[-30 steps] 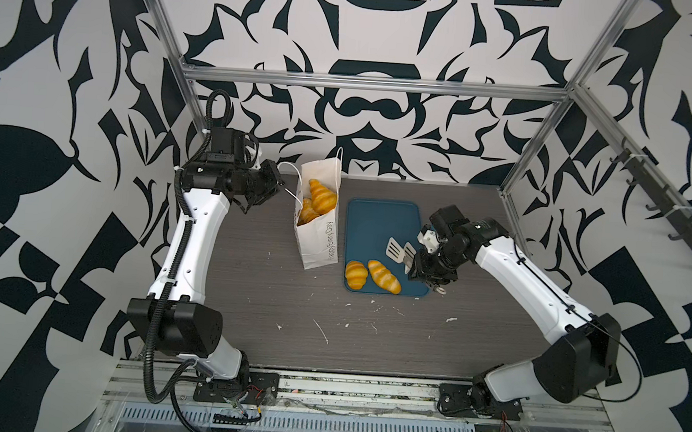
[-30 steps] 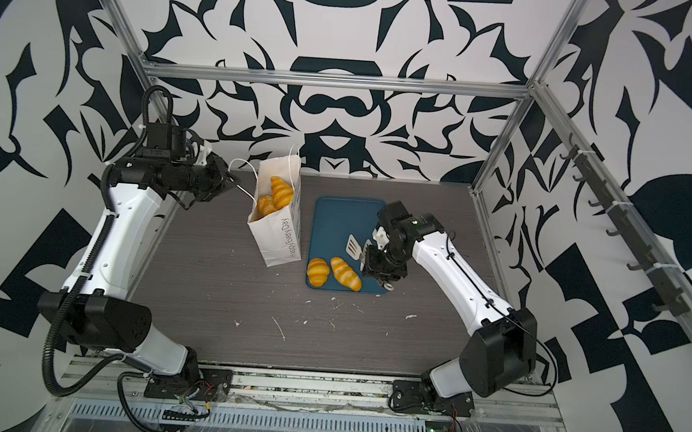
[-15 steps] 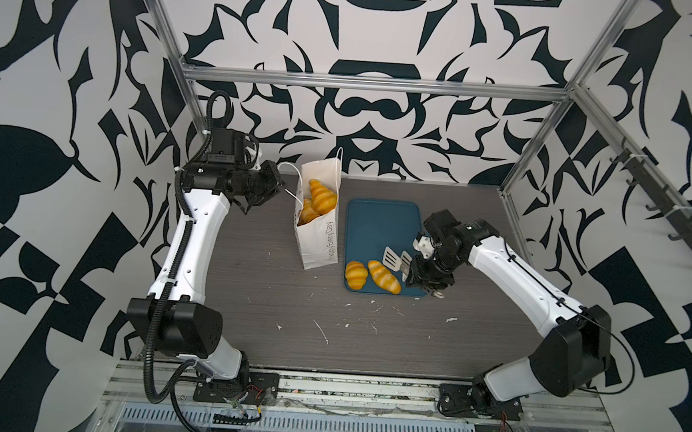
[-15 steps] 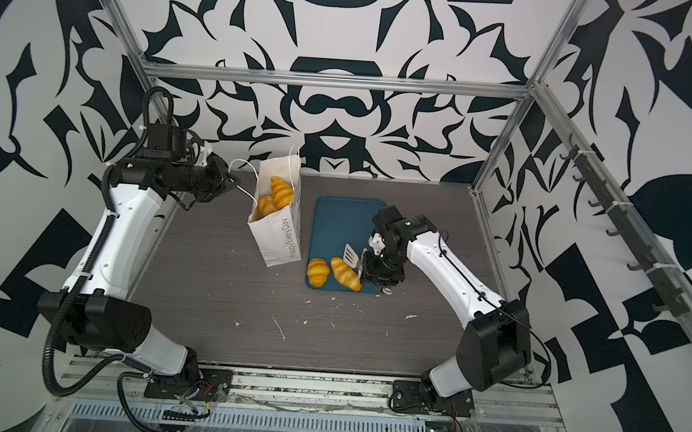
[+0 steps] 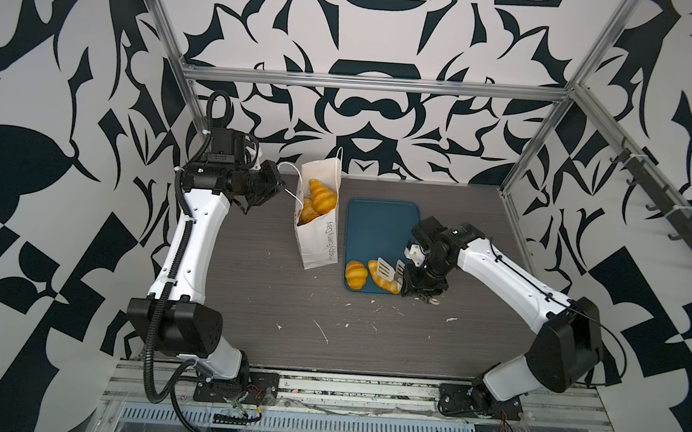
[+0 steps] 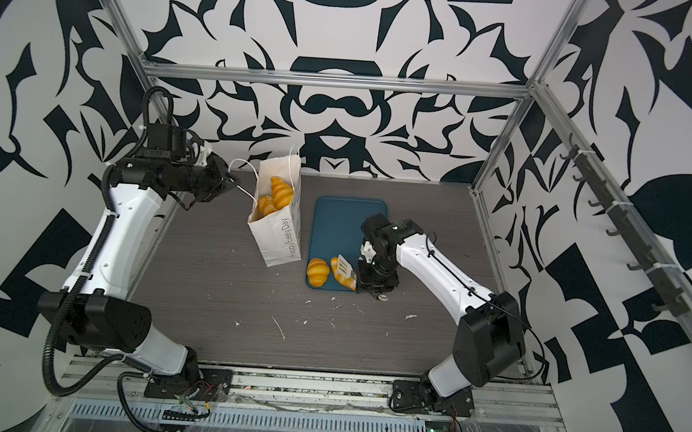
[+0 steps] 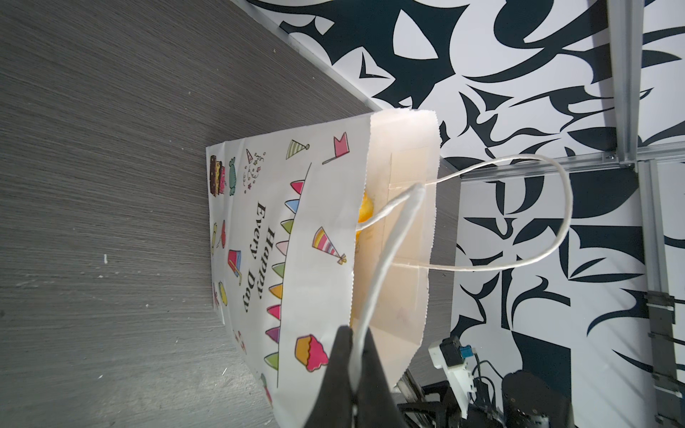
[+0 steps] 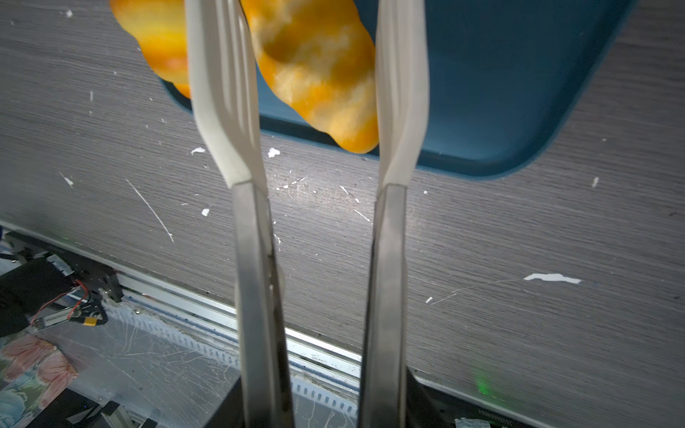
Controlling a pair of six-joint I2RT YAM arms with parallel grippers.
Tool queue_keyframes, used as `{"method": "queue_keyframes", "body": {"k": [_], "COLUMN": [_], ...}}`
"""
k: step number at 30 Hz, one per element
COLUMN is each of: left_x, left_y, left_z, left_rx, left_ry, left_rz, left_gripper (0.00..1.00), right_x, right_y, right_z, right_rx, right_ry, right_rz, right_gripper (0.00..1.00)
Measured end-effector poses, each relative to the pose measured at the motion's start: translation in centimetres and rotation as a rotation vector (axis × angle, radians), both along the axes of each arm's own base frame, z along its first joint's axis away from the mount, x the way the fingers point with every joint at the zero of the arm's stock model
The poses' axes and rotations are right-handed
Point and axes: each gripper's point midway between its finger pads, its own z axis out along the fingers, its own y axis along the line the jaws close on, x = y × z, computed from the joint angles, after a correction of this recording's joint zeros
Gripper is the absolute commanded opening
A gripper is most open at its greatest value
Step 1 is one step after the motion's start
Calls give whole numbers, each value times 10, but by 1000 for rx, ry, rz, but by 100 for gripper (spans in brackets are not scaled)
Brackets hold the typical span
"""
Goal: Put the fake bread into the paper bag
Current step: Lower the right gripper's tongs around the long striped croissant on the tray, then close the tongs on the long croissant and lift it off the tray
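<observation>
The white paper bag [image 5: 318, 240] [image 6: 281, 237] [image 7: 307, 237] stands upright left of the blue tray [image 5: 381, 223] [image 6: 346, 221] [image 8: 500, 92]. Its mouth shows several pieces of fake bread [image 5: 321, 196] [image 6: 280, 191]. My left gripper [image 5: 279, 183] [image 6: 231, 182] [image 7: 357, 350] is shut on the bag's near cord handle [image 7: 387, 255], pulling it leftward. A long plaited loaf [image 5: 388, 286] [image 6: 344, 283] [image 8: 318, 74] and a croissant [image 5: 355, 274] [image 6: 318, 271] [image 8: 159, 37] lie at the tray's front end. My right gripper [image 5: 410, 293] [image 6: 347, 269] [image 8: 307, 15] carries white-tipped tongs, open, astride the loaf.
White crumbs and scraps [image 5: 321, 332] litter the grey table in front of the tray. Aluminium frame posts [image 5: 523, 167] and patterned walls close the back and sides. A metal rail [image 5: 324, 382] runs along the front edge.
My right gripper has come forward and down over the tray's front end, and its tongs have spread a little around the loaf. The left arm and the bag have not moved.
</observation>
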Motion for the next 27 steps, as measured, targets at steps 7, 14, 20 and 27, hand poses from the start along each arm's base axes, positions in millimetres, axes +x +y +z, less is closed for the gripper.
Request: {"method": "queue_keyframes", "body": {"k": [7, 14, 20, 27], "left_x": [0, 0, 2, 3], "left_y": [0, 0, -1, -1], "left_z": [0, 0, -2, -3], "left_rx": [0, -1, -2, -2], "left_ry": [0, 0, 7, 9], "left_rz": [0, -1, -2, -2], "left_gripper": [0, 0, 0, 0], "right_x": [1, 3, 6, 7], "right_y": [5, 5, 5, 4], "right_z": [-1, 2, 0, -2], "right_rx": [-73, -96, -112, -131], "right_ry": [-28, -37, -31, -25], "right_rz": [83, 119, 141, 164], "right_gripper": [47, 47, 47, 48]}}
